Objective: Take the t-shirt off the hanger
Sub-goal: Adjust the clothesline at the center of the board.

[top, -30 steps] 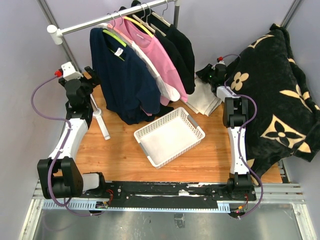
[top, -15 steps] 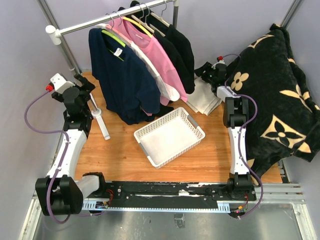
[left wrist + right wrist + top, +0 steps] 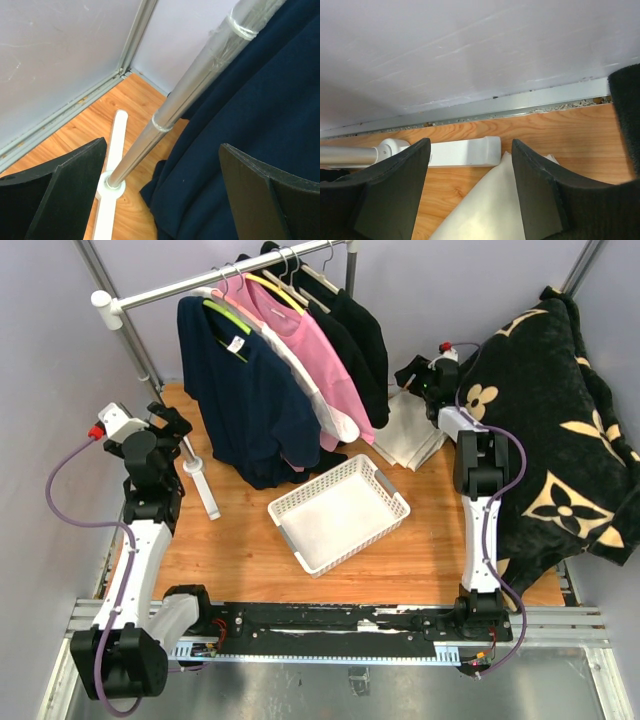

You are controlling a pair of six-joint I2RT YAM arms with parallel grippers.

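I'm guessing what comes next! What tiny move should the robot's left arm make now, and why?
Probably ease the left gripper up toward the navy t-shirt to pinch its fabric. The jaws stand wide open with nothing between them, and the shirt hangs on its green hanger on the rail, just past the rack pole.

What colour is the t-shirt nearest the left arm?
The t-shirt is navy blue, best seen from the top external view.
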